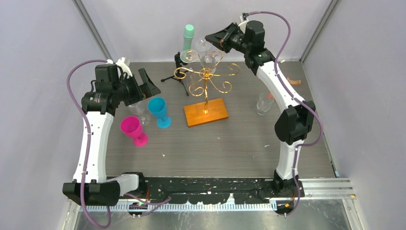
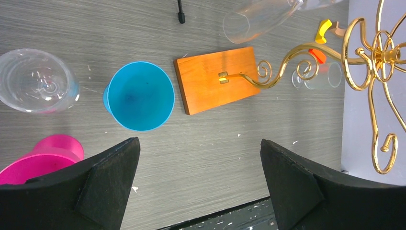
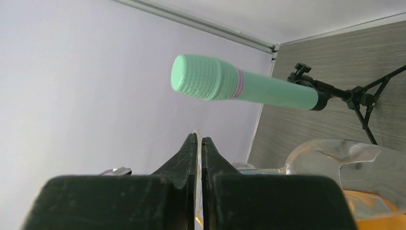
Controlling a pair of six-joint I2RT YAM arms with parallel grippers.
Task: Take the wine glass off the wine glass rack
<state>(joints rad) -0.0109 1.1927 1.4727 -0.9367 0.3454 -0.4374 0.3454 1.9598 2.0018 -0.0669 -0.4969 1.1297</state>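
The gold wire wine glass rack (image 1: pixel 207 79) stands on its orange-brown wooden base (image 1: pixel 206 111) at the middle back of the table. Clear wine glasses (image 1: pixel 208 60) hang upside down from its top arms. My right gripper (image 1: pixel 210 38) is high at the back of the rack. In the right wrist view it (image 3: pixel 198 139) is shut on the thin clear foot of a wine glass, whose stem runs right to the bowl (image 3: pixel 344 163). My left gripper (image 1: pixel 146 86) is open and empty, left of the rack. In its wrist view (image 2: pixel 198 143) the rack (image 2: pixel 373 57) and base (image 2: pixel 218 79) show.
A blue cup (image 1: pixel 158 109), a pink cup (image 1: pixel 132 128) and a clear glass (image 1: pixel 138 109) stand below the left gripper. Another clear glass (image 1: pixel 264 102) stands right of the base. A green microphone (image 1: pixel 187 36) on a small black tripod (image 1: pixel 179 72) stands behind the rack.
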